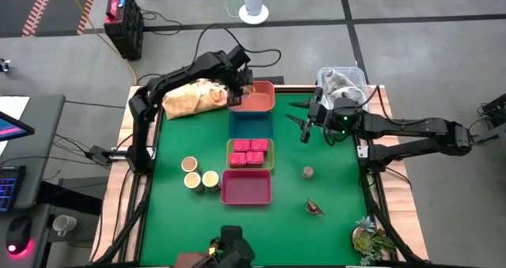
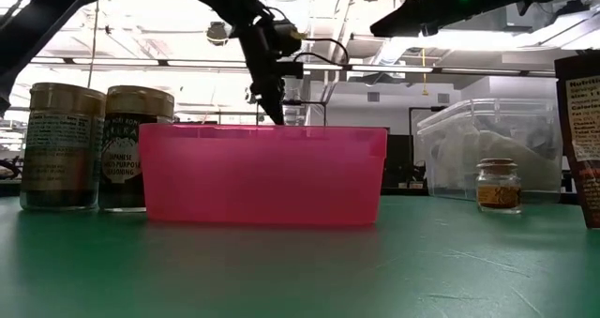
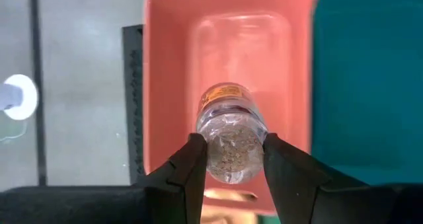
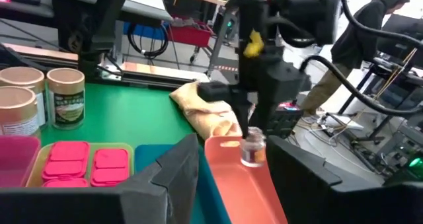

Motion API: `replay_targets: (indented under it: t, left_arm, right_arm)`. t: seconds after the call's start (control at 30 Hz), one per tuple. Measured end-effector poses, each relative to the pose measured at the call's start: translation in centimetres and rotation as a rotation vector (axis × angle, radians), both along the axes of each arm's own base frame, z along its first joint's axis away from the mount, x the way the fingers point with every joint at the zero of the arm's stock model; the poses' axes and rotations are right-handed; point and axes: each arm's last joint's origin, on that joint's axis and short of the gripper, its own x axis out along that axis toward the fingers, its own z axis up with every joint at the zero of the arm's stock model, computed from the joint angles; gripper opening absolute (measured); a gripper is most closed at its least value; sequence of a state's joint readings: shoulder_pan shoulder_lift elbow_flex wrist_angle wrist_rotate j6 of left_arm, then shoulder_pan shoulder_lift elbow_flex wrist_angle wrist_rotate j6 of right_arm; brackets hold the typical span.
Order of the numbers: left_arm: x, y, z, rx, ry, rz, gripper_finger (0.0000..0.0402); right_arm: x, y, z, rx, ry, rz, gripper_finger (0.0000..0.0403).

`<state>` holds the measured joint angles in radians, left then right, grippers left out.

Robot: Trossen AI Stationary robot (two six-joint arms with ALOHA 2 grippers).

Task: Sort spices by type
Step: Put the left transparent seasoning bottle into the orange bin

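- Left of centre in the high view: three round tan tubs (image 1: 199, 175) clustered on the green mat (image 1: 332, 173), just left of a magenta tray (image 1: 247, 187).
- In the low view, two of those tubs standing upright at far left, one label partly legible as "PURPOSE SEASONING"; overhead, only cream tops visible.
- At centre, a yellow-green tray (image 1: 251, 155) packed with magenta-pink blocks (image 1: 249, 152), a teal tray (image 1: 251, 126) above it, a salmon tray (image 1: 257, 100) at top.
- Over the salmon tray, left gripper (image 3: 232, 159) clamped on a small clear spice jar (image 3: 230, 133) with an orange label, writing unreadable; grip plain in both wrist views, jar hidden overhead by the arm.
- Right of centre, a small spice jar with a brown lid (image 1: 307, 171) and a dark brown piece (image 1: 315, 208) lying apart on the mat.
- Upper right, right gripper (image 1: 305, 126) hovering half-open, nothing between its fingers, near a clear plastic bin (image 1: 342, 82).
- Right wrist view alone showing a hooded person at its upper right.
- Bottom right overhead, a leafy green sprig (image 1: 371, 238).
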<state>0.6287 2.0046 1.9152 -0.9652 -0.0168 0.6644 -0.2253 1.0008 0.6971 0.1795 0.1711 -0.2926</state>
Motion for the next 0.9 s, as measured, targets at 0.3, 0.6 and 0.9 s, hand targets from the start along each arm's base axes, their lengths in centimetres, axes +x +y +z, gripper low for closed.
replay_targets:
  t: [0.3,0.6,0.9]
  left_arm:
    - [0.0,1.4,-2.7,-0.058,0.060,0.058,0.0132]
    - [1.1,1.4,-6.0,-0.144,0.120,0.093,0.0136]
    - [1.8,1.4,-7.7,-0.130,0.176,0.094,0.0173]
  right_arm:
    - [-0.1,-0.4,-0.1,0.007,0.013,-0.018,0.0209]
    - [-0.2,-0.6,-0.2,0.029,0.017,-0.014,0.0209]
    - [-0.2,-0.6,-0.4,0.033,0.030,-0.015,0.0209]
